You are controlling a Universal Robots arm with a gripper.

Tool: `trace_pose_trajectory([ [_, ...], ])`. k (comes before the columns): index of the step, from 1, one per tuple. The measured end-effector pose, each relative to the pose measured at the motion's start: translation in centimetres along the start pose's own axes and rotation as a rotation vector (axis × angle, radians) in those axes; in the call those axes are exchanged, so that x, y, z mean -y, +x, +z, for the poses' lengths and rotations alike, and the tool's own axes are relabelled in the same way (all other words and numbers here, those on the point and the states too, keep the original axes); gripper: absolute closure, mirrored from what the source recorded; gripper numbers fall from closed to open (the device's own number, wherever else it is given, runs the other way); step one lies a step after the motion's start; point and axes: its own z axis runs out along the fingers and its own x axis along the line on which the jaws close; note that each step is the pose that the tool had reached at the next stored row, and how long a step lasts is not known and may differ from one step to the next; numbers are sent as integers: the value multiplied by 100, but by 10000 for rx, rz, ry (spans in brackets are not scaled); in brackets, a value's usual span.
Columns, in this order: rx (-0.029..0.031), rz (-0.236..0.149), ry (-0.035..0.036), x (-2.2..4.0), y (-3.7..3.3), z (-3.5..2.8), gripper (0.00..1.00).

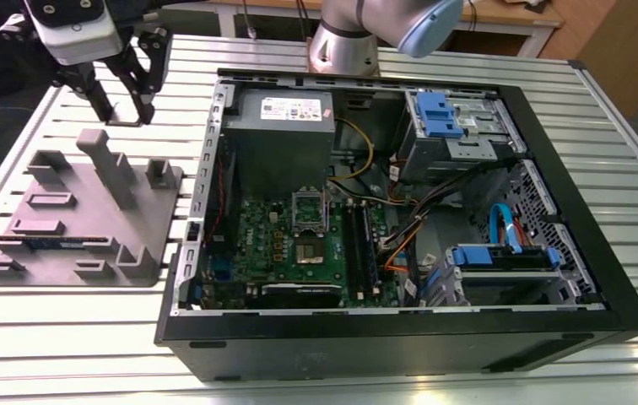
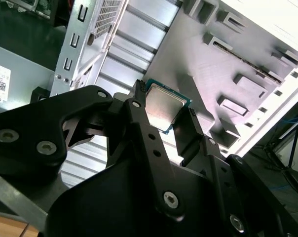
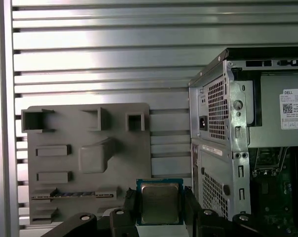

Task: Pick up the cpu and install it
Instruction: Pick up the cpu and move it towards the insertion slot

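At the exterior view's upper left one gripper (image 1: 124, 112) hangs near one grey fixture tray (image 1: 164, 211) beside one open computer case (image 1: 409, 336), while in both wrist views its two fingers (image 2: 145, 129) (image 3: 129, 205) clamp one cpu (image 2: 165, 104) (image 3: 160, 201) by opposite edges, tray and case behind it.

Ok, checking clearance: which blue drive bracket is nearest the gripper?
The blue bracket next to the grey power supply; the other blue bracket lies at the far corner, farther from the gripper.

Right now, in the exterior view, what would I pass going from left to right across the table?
Grey tray → motherboard → blue drive bracket.
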Motion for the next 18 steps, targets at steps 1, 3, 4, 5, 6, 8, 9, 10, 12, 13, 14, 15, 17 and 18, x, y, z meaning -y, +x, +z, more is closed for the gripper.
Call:
trace_pose_trajectory([
  [1,0,1,0,-1,-13,0,53],
  [3,1,1,0,-2,-37,1,53],
  [4,0,1,0,-3,-49,1,53],
  [5,0,1,0,-4,-62,2,53],
  [6,1,0,0,-4,-73,3,53],
  [8,0,0,0,-5,-95,3,53],
  [9,0,0,0,-6,-106,4,53],
  [10,1,0,-1,-7,-116,4,53],
  [12,0,0,0,-8,-136,4,53],
  [13,0,0,0,-8,-145,5,53],
  [14,1,0,0,-9,-155,5,53],
  [15,1,0,-1,-9,-165,6,53],
  [17,0,0,0,-11,-185,6,53],
  [18,0,0,0,-11,-195,7,53],
])
